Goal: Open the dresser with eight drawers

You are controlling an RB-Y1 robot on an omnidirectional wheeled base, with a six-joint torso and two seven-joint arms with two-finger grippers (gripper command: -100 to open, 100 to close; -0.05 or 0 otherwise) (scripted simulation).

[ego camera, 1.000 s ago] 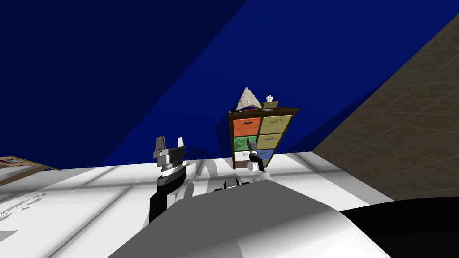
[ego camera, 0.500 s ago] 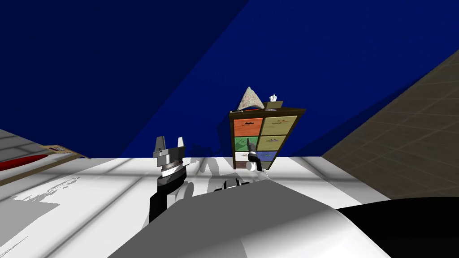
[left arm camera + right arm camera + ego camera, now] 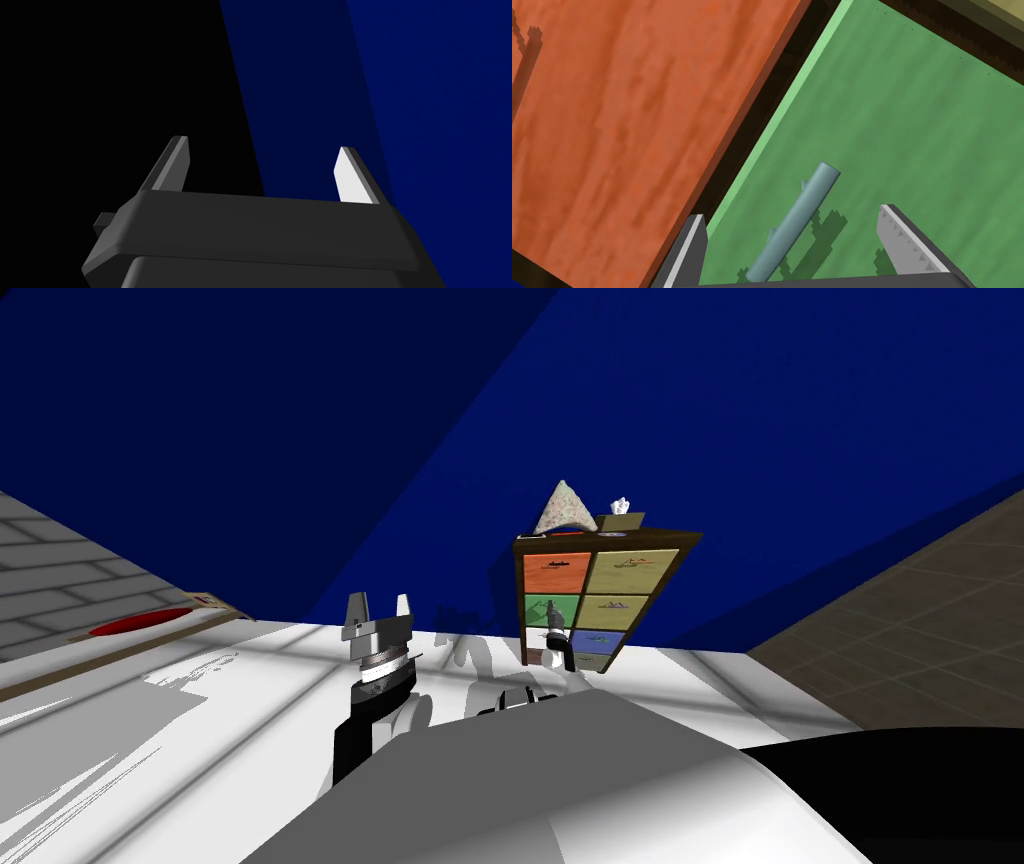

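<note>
A dark-framed dresser [image 3: 600, 593] with coloured drawer fronts stands against the blue wall in the head view. My right gripper [image 3: 553, 610] is at its green drawer [image 3: 535, 610], under the orange drawer [image 3: 555, 572]. In the right wrist view the green drawer [image 3: 902, 130] fills the space ahead, and its grey bar handle [image 3: 794, 222] lies between my open right fingers [image 3: 897, 235]; I cannot tell whether they touch it. The orange drawer [image 3: 622, 120] is beside it. My left gripper [image 3: 378, 608] is raised to the left of the dresser, open and holding nothing, as the left wrist view [image 3: 262, 167] also shows.
On the dresser's top sit a speckled cone-shaped thing [image 3: 563, 508] and a small box [image 3: 620, 520]. The white floor [image 3: 250, 708] runs up to the blue wall. A tan-edged mat with a red patch [image 3: 140, 623] lies at far left, and a brown tiled wall stands to the right.
The whole head view has swung: the dresser has drifted a little right and the red-patched mat has come into view at left, so I have turned. Both grippers have stayed open.
</note>
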